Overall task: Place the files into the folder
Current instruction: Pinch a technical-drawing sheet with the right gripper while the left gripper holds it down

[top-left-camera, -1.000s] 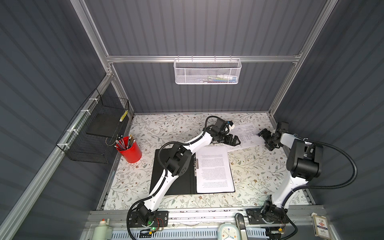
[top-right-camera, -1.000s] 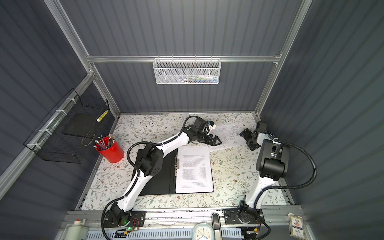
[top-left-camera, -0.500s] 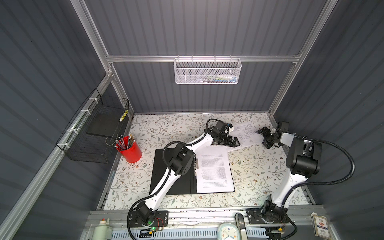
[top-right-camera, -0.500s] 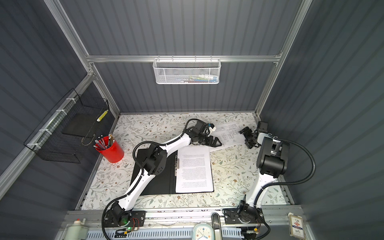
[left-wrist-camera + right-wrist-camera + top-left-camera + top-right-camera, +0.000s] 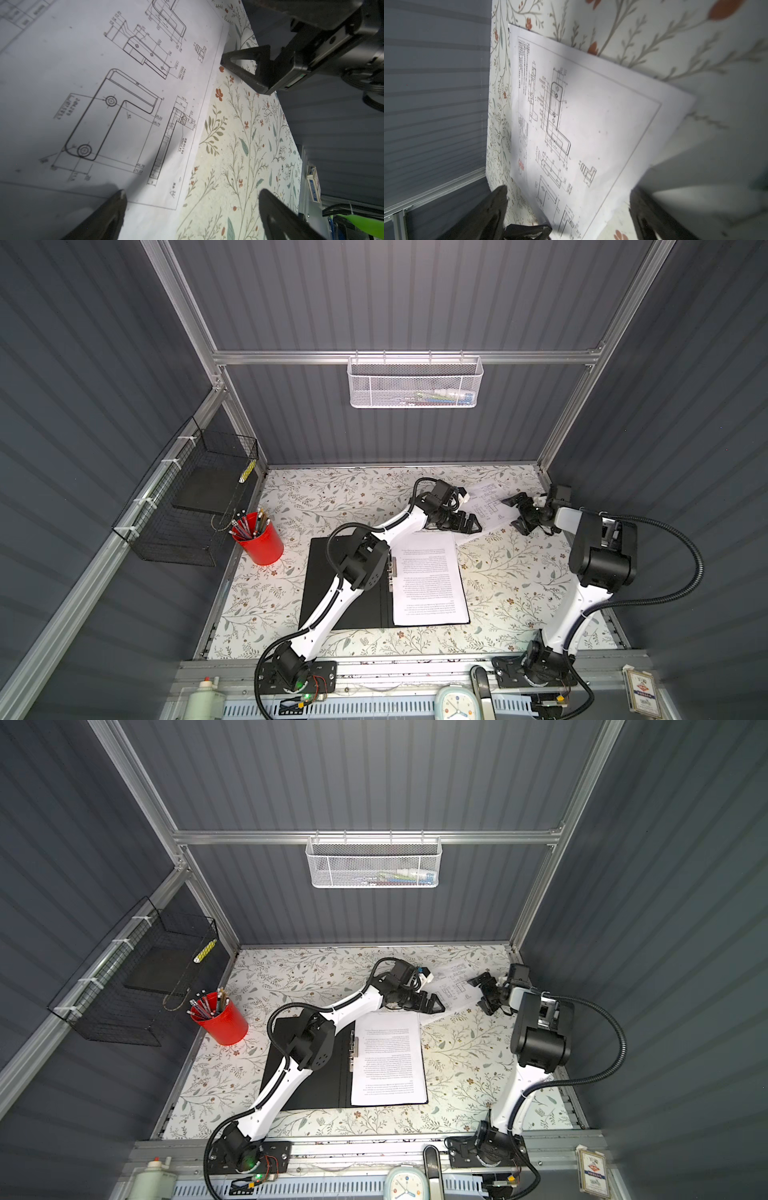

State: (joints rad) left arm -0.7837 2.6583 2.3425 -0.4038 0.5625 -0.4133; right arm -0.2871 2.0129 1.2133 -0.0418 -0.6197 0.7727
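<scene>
Folder first: where is it?
— Open flat, black inside up, in the middle of the table in both top views. A text sheet lies on its right half, beside the spine clip.

And the drawing sheet?
— On the cloth at the rear, between the left gripper and the right gripper. From above its lines are too small to read. Only the wrist views show a dimensioned L-shaped bracket.

Jaws?
— Both spread wide, gripping nothing. The left wrist view shows one left finger over the paper and its fellow over the cloth. It also shows a right finger at the sheet's edge; whether that one touches, I cannot tell.

Surroundings?
— Pale floral cloth and dark grey ribbed walls. A red cup of pencils stands at the left edge. A black wire basket hangs on the left wall and a white mesh basket on the back rail.
</scene>
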